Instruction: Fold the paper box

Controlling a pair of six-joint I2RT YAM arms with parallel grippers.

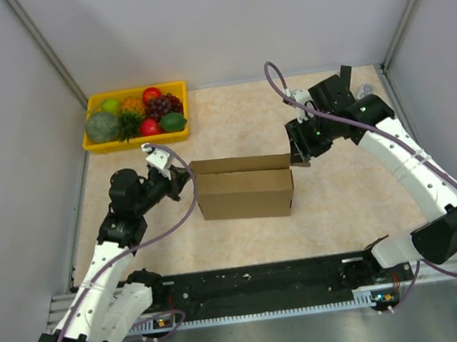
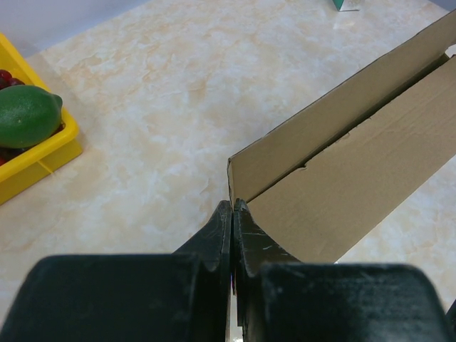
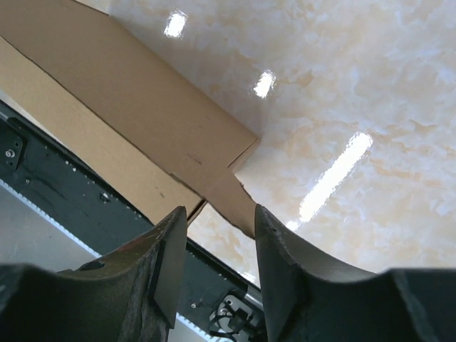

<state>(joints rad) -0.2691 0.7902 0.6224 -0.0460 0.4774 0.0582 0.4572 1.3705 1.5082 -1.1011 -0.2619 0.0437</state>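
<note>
Well, mid-desk stands the plain brown corrugated cardboard box (image 1: 244, 194), partly folded. At its left end sits the left black two-finger claw (image 2: 233, 212), pinched shut; the right claw (image 3: 219, 214), jaws apart, is at the right-end flap. A yellow plastic fruit tray (image 1: 100, 146) occupies the far-left corner.

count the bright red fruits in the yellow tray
2. one red fruit sits at the far edge of the yellow tray, the other red fruit near its front, beside the lime. More may hide underneath.

Plain brown paper box (image 1: 244, 194), yellow tray (image 1: 125, 144), beige marbled table (image 1: 340, 199).
</note>
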